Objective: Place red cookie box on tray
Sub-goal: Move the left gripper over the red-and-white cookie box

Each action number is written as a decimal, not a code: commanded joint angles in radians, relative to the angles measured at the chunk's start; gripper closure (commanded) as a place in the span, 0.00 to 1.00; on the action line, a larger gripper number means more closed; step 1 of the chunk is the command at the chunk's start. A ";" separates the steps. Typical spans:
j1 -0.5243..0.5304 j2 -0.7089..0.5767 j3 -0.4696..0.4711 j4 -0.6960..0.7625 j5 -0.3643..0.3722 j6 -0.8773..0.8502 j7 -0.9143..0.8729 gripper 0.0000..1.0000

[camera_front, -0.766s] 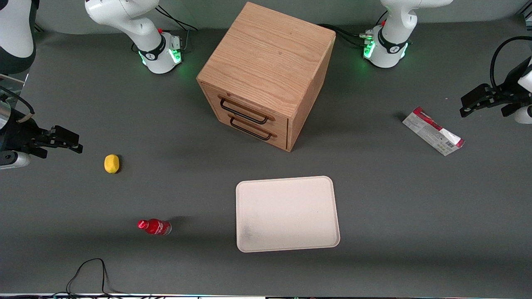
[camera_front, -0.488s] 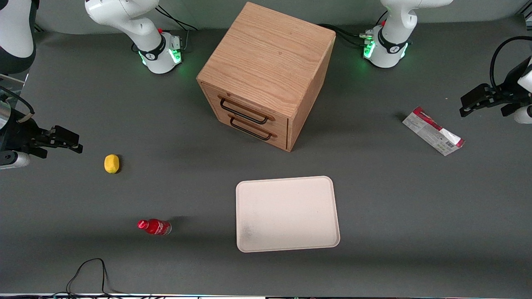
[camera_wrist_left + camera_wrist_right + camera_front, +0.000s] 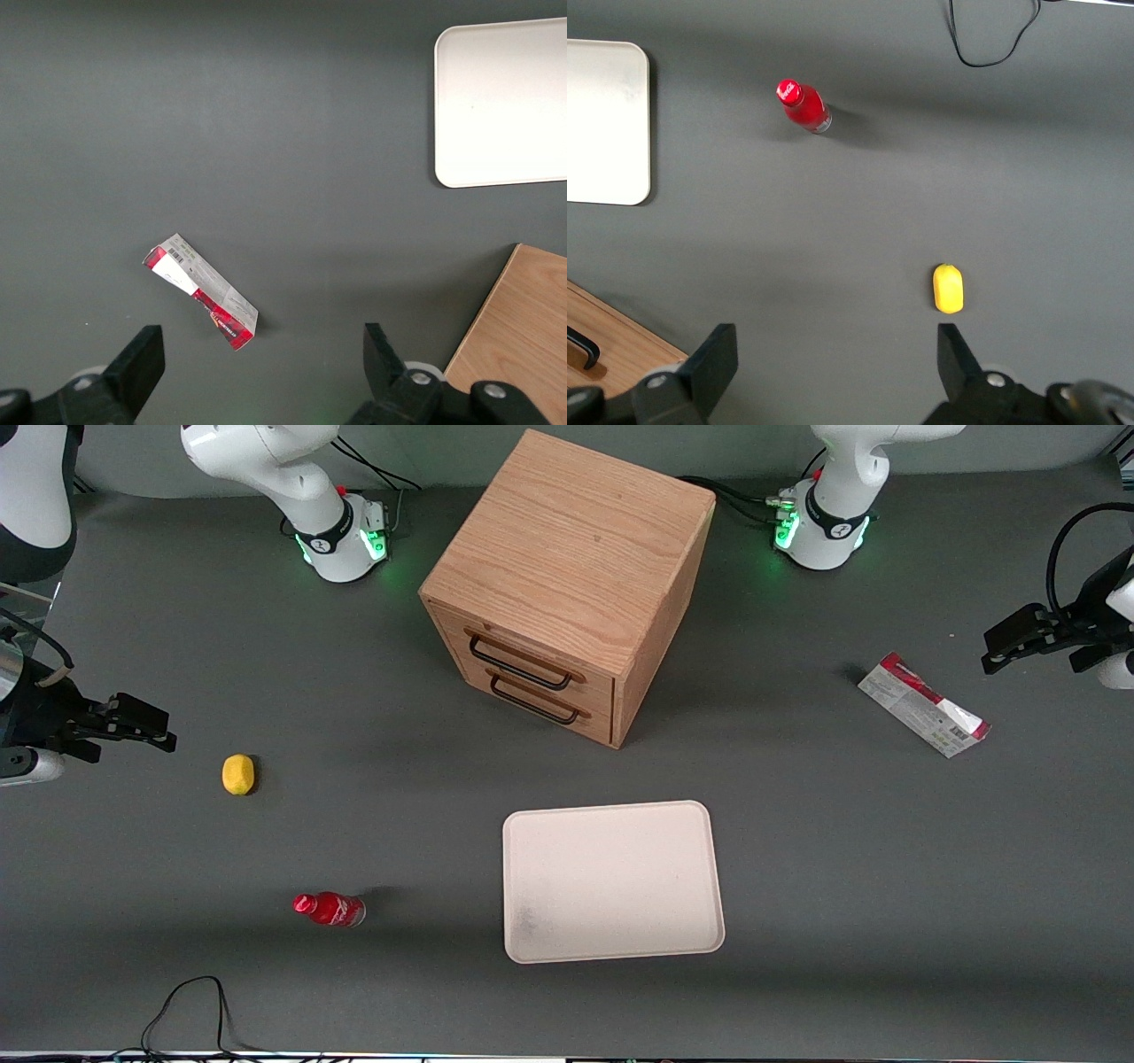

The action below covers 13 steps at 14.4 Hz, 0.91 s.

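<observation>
The gripper hangs above the working arm's end of the grey table, jaws spread wide and holding nothing, its two fingers standing well apart in the wrist view. The red cookie box lies flat on the table near the gripper, apart from it (barcode end nearer the front camera). The cream tray sits bare near the table's middle, well apart from the box and nearer the camera than the wooden drawer cabinet. Toward the parked arm's end lie a yellow lemon and a small red bottle, the bottle nearer the camera.
</observation>
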 commanded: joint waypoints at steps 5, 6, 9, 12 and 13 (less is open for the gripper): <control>0.104 -0.088 0.003 -0.140 -0.006 0.000 -0.003 0.00; 0.122 -0.110 0.003 -0.161 -0.007 0.001 0.001 0.00; 0.196 -0.166 0.000 -0.221 -0.007 0.001 0.001 0.00; 0.274 -0.225 -0.006 -0.272 -0.010 -0.003 -0.006 0.00; 0.296 -0.234 -0.009 -0.281 -0.012 -0.008 -0.008 0.00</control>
